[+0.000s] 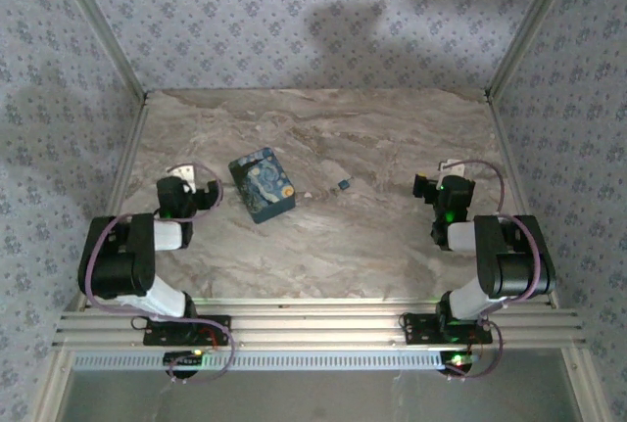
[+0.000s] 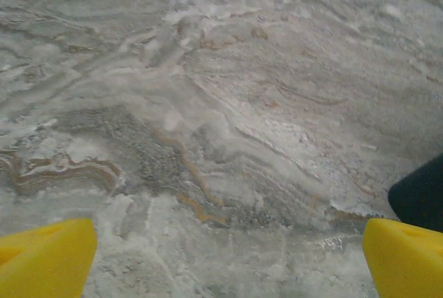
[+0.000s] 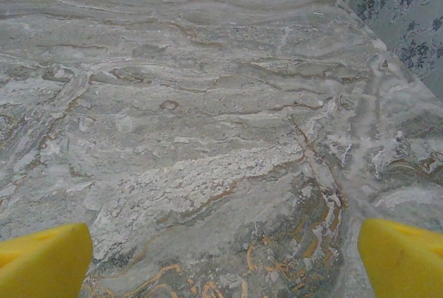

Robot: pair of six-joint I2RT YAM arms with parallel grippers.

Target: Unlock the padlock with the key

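Top external view gave you the whole layout. A blue box (image 1: 262, 185) printed with a swirling night-sky picture lay on the marble table (image 1: 343, 246), left of centre and askew to the table edges. Its top was shut, so you could not tell the contents. Just right of it sat a small dark item (image 1: 344, 184) with a thin bit sticking out away from the box, long axis roughly left to right. It was too small to tell padlock from key, or which end pointed where. It lay between your two arms, well apart from both. Your left gripper (image 1: 206, 191) sat near the box's left side, your right gripper (image 1: 427, 190) toward the table's right side. Left wrist view added the detail: yellow fingertips (image 2: 45, 256) spread wide with nothing between them, bare marble ahead, and a dark rounded corner (image 2: 419, 198) at the right edge, not identifiable. Right wrist view showed your right fingertips (image 3: 41, 260) likewise parted wide, holding nothing, with patterned wall (image 3: 408, 28) at far right.
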